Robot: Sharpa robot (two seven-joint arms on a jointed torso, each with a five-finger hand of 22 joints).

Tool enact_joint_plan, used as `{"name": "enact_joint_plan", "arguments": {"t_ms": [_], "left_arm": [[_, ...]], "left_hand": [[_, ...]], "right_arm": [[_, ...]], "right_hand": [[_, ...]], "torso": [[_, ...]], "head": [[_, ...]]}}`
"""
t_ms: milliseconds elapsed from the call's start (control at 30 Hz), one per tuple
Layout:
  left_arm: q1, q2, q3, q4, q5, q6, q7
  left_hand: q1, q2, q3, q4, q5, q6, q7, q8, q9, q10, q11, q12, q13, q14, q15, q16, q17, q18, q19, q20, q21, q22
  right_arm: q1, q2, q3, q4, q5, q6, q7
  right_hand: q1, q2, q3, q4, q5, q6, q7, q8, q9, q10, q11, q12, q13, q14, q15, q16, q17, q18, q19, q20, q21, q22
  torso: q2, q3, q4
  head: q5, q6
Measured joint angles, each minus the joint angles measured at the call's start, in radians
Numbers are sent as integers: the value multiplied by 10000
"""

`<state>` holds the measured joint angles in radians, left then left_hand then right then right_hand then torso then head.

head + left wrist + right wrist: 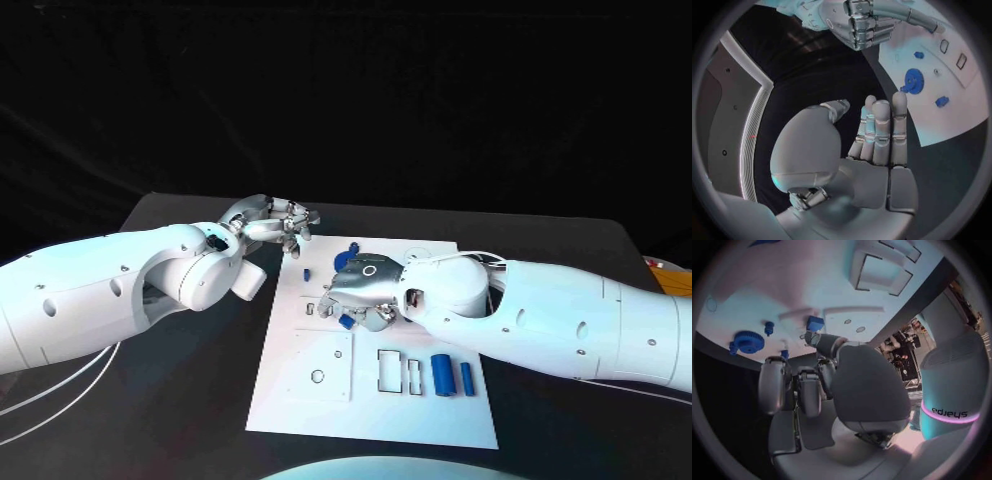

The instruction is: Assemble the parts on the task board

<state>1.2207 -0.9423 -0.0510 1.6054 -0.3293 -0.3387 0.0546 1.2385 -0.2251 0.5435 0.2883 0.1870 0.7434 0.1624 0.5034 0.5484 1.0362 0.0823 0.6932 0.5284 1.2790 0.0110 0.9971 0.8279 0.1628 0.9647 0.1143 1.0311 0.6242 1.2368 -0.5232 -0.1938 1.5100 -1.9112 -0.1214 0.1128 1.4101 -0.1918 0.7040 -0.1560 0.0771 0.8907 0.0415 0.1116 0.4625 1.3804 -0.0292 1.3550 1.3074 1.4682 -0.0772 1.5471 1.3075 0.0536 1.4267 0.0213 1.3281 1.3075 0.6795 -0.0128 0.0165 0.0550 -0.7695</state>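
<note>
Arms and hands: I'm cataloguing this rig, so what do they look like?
Both arms are smooth, rounded white shells with small dark holes; thin white cables run beside the left one. The left hand and right hand are silver metal with segmented fingers and grey palms.

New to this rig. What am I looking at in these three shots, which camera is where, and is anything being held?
It is a two-armed robot at a black table, each white arm ending in a silver hand. The square picture looks down from a camera on its head. The two round ones come from fisheye cameras at each wrist, looking past that arm's own hand.

On the table lies a white task board with small blue parts: two cylinders near the robot and a gear farther away.

The left hand hovers beside the board's far corner, fingers partly curled, holding nothing. The right hand is over the board's middle with fingers curled; whether it grips a part, I cannot tell.
</note>
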Motion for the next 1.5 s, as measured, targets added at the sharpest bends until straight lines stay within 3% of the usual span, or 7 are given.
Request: {"name": "enact_joint_plan", "arguments": {"t_ms": [233,667,1500], "left_arm": [[3,-1,6,-2,36,-50,22],[4,-5,7,-46,61,-65,8],[5,12,7,-90,75,-61,-101]], "left_hand": [[0,0,0,0,0,0,0,0,0,2,-2,0,1,0,0,50,63,-1,0,0,0,52],[0,0,-56,-1,0,-35,35,0,-9,3,-2,0,-19,0,0,194,215,-3,148,2,76,195],[41,41,-55,-2,0,-35,34,44,-29,4,-2,0,-52,182,35,388,454,-4,362,2,200,436]], "right_arm": [[0,-14,-26,-58,-244,243,62],[0,-103,-39,-107,-591,507,75],[-41,41,-95,-360,-746,313,272]], "right_hand": [[-48,48,51,-112,-161,0,0,0,40,0,0,0,0,-36,-35,0,-1,0,-75,4,-136,-1],[-48,48,16,-203,-196,28,-28,50,90,0,1,21,0,-36,-35,0,-1,0,-74,4,-136,-2],[-566,249,-506,-155,-231,295,102,503,380,196,19,315,-1,-35,-34,40,-2,-2,-35,42,-20,5]], "torso": [[-1,-18,-1],[-9,-6,-26],[4,-25,-14]], "head": [[51,-44],[81,-58],[61,-97]]}}
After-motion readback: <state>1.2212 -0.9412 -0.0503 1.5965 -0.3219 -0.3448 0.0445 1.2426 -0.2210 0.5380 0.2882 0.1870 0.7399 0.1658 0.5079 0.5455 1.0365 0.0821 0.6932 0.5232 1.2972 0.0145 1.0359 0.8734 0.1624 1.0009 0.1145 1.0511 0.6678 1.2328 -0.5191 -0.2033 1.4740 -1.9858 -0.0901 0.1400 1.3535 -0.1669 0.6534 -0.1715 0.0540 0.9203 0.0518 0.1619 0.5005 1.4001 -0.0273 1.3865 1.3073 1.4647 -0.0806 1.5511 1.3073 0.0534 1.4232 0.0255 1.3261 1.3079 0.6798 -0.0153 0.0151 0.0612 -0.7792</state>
